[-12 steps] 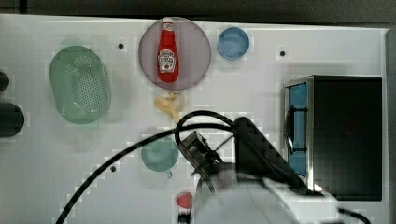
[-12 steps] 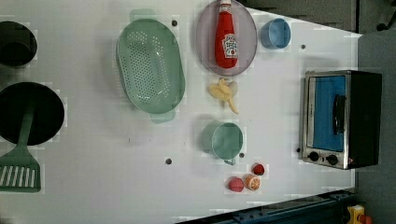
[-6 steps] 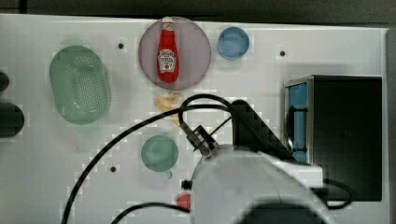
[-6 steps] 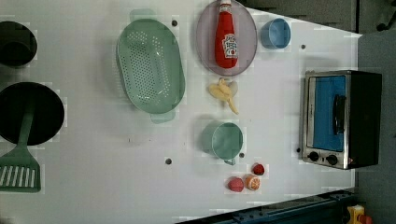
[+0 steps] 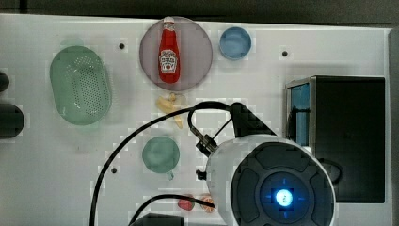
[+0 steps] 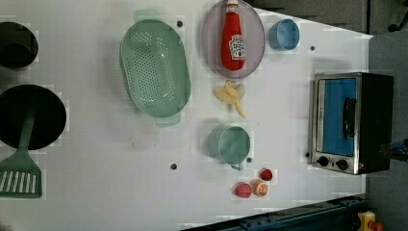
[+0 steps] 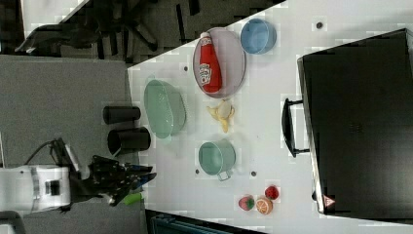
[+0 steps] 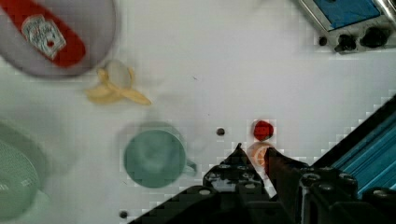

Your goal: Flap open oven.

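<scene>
Gripper: I see its fingers drawn near together, holding nothing; since a second ago my arm has come down over the table. Oven: well ahead, door still up, handle untouched. Mug, toy fruits beneath; nothing blocks the approach.

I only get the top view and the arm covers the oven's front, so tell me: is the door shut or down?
Observer: Shut. In the left view the oven door sits flush in its frame.
Operator: Where's the handle?
Observer: A dark bar handle lies across the blue door, near the edge toward the left view's right, with nothing touching it.
Operator: And the controls?
Observer: Two black knobs sit beside the door, toward the left view's bottom.
</scene>
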Robot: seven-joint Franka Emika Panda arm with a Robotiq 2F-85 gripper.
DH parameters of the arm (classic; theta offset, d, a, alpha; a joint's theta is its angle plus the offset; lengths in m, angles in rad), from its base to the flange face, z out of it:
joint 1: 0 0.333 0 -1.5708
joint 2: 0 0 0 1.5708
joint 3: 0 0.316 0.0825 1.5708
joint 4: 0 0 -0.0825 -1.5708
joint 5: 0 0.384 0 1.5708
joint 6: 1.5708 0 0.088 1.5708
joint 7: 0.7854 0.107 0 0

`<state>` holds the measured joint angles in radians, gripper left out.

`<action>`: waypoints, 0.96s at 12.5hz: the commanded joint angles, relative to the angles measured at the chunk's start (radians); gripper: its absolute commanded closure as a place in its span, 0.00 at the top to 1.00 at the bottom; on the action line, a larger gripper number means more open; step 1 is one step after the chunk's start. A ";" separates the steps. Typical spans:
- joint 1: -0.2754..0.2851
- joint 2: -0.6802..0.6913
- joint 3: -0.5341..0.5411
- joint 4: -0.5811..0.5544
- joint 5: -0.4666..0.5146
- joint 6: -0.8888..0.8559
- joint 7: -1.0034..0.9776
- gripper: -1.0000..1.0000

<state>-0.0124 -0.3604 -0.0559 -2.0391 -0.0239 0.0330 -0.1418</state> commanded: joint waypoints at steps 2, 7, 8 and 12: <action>-0.017 -0.011 -0.075 -0.066 -0.076 0.115 -0.395 0.17; -0.034 0.007 -0.198 -0.173 -0.100 0.298 -0.573 0.17; -0.035 0.021 -0.221 -0.190 -0.101 0.342 -0.585 0.17; -0.038 0.113 -0.297 -0.211 -0.101 0.488 -0.793 0.17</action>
<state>-0.0604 -0.2812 -0.3416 -2.2441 -0.1140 0.5059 -0.8047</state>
